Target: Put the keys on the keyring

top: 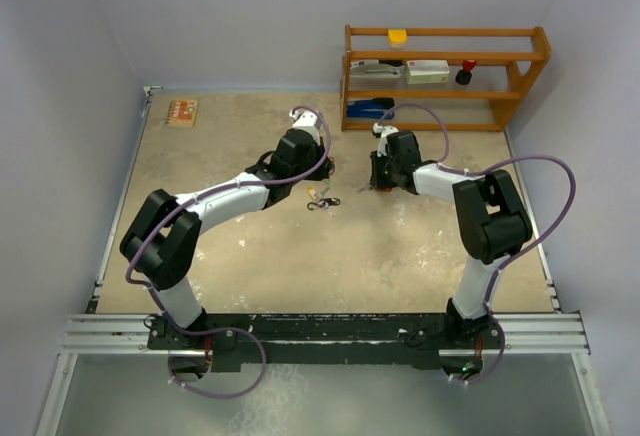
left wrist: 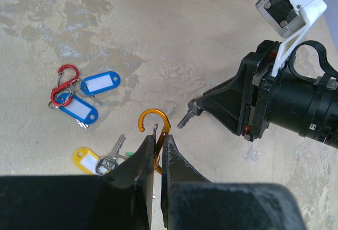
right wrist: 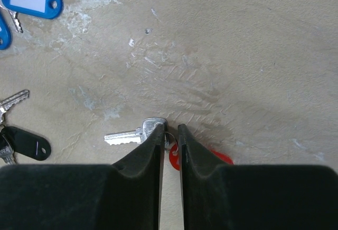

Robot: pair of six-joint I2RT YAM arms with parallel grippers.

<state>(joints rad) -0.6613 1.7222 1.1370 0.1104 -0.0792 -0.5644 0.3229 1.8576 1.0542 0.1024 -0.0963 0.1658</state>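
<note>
Pinching the orange metal hook-shaped keyring [left wrist: 153, 112] low on its stem, my left gripper [left wrist: 158, 139] is pressed tight, with the open curve of the hook pointing away from me. My right gripper [right wrist: 169, 134] is closing on the thin ring between the small silver key [right wrist: 125, 135] and the red plastic tag [right wrist: 214, 156]. The blade sticks out sideways, well below the hook. I should keep the hook steady, bring the key's head squarely to the hook's opening, and slide it on gently without twisting.

Right tool [right wrist: 170, 131] perhaps closing on red-tagged key [right wrist: 125, 135].
</note>
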